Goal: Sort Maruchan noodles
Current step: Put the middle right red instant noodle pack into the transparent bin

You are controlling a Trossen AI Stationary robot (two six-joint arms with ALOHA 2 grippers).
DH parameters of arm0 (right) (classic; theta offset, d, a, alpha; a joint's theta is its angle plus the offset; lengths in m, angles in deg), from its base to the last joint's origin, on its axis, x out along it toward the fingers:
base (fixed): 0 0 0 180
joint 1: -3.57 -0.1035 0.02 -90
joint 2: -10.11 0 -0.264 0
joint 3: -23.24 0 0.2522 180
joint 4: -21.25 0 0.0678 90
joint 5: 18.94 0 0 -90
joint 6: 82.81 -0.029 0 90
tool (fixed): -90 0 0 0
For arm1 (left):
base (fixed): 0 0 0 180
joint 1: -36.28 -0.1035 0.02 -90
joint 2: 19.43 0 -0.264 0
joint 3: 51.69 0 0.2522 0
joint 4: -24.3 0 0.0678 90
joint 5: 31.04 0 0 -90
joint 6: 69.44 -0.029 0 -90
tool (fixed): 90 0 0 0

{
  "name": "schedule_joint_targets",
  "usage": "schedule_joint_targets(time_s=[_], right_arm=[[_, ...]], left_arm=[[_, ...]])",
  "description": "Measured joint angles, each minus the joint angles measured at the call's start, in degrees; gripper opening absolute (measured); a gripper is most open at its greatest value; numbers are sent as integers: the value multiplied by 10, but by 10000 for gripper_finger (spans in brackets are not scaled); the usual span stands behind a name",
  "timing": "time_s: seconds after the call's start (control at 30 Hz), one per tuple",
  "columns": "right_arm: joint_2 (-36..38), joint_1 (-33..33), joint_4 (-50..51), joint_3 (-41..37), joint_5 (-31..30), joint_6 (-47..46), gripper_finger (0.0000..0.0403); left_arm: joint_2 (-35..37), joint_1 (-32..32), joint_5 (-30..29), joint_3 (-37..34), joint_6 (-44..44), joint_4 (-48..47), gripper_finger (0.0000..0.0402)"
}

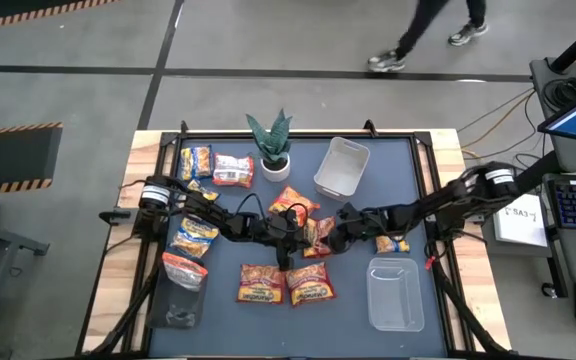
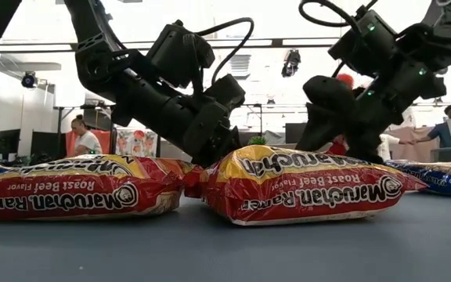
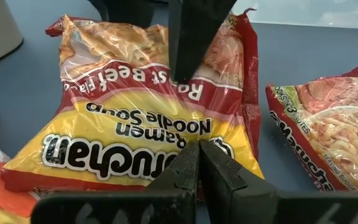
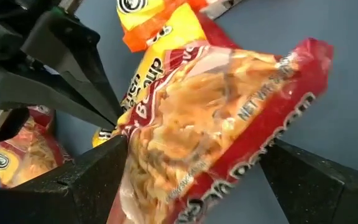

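Note:
Several Maruchan noodle packets lie flat around the middle of the dark table. One red-and-yellow packet (image 1: 318, 237) lies between my two grippers. My left gripper (image 3: 199, 149) is shut, with its tips on that packet's yellow end. My right gripper (image 4: 194, 152) is open, coming from the table's right. One of its fingers stands on either side of the packet's red end (image 4: 229, 112). Two more red packets (image 1: 261, 283) (image 1: 310, 283) lie nearer the front edge. They hide the table under both grippers in the low view. My left gripper has its shut fingertips (image 3: 188, 163) on the printed face of the packet's yellow end (image 3: 166, 140), slanting down from the table's left. No wrapper shows between the fingers. The packet lies on the table. My right gripper: I cannot tell whether its fingers (image 4: 104, 174) touch the packet.
A small potted plant (image 1: 271, 145) and a white bin (image 1: 341, 167) stand at the back. A clear bin (image 1: 395, 293) stands at front right, and a third (image 1: 178, 300) at front left holds a packet. Other packets lie at left (image 1: 196, 235), back left (image 1: 213, 165) and right (image 1: 393, 243).

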Motion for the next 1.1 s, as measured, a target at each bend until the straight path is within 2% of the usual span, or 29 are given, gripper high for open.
schedule_joint_targets(time_s=[0.2,0.4,0.6,1.1], right_arm=[[-29,1,-55,3,5,3,343],[-31,2,-69,2,11,7,341],[-49,4,-94,2,14,7,321],[-47,4,-92,2,20,10,194]], left_arm=[[0,0,0,-1,0,1,0],[0,0,0,-1,0,3,0],[0,0,0,-1,0,4,0],[3,0,0,-2,-1,17,0]])
